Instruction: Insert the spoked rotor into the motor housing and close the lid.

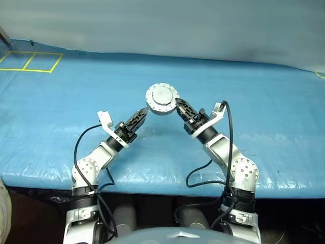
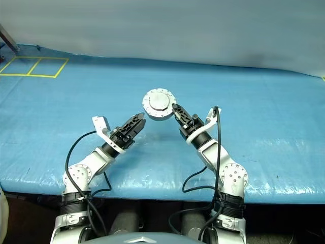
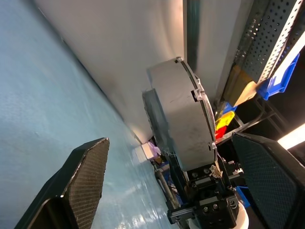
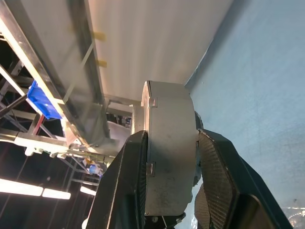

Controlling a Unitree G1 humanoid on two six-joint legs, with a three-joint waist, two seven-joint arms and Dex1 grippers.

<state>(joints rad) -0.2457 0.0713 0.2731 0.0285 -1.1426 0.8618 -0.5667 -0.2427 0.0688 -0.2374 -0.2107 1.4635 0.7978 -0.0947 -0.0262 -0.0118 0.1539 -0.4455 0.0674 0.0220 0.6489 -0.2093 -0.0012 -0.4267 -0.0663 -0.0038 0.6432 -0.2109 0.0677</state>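
Note:
My right gripper (image 1: 179, 106) is shut on the rim of the round silver-grey motor housing (image 4: 169, 157) and holds it in the air above the blue table. The lid (image 1: 162, 95) sits closed on the housing, its grey face with the raised round centre turned up towards the head camera. In the right wrist view both pads press on the thick disc's two flat sides. My left gripper (image 1: 141, 116) stands open just to the left of the disc, close to its edge and not touching it. Its two fingers (image 3: 86, 176) stand wide apart with the disc beyond them. The spoked rotor is hidden.
A blue sheet (image 1: 61, 112) covers the whole table. Yellow tape squares (image 1: 30, 62) mark its far left corner. A grey backdrop (image 1: 177, 25) rises behind the table. The table's front edge (image 1: 152, 183) runs beneath my arms.

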